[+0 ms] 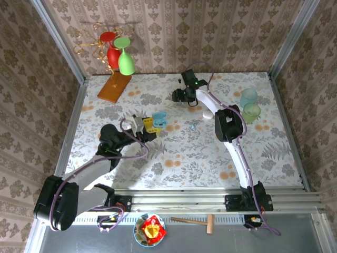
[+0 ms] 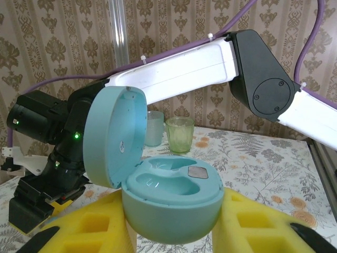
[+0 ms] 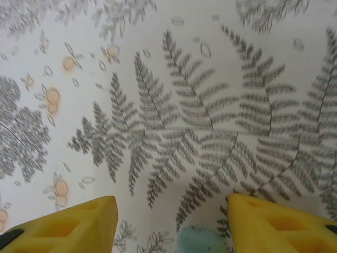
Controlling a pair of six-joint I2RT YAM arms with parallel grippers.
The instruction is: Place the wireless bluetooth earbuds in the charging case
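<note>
The left gripper (image 2: 171, 232) pinches the charging case (image 2: 174, 197), cavities up, lid (image 2: 113, 137) open toward 12 o'clock; the right gripper (image 3: 169, 203) is spread.

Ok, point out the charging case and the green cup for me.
charging case (image 2: 174, 216), left wrist view, front of its lower shell.
green cup (image 2: 180, 136), left wrist view, middle of its wall.

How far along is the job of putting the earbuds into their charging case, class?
Done: the case sits open in the left gripper, both wells looking empty. In hand: the right gripper, jaws apart, is low over the tablecloth, a small pale-blue piece, perhaps an earbud, between its fingers. Left: filling both wells.
</note>
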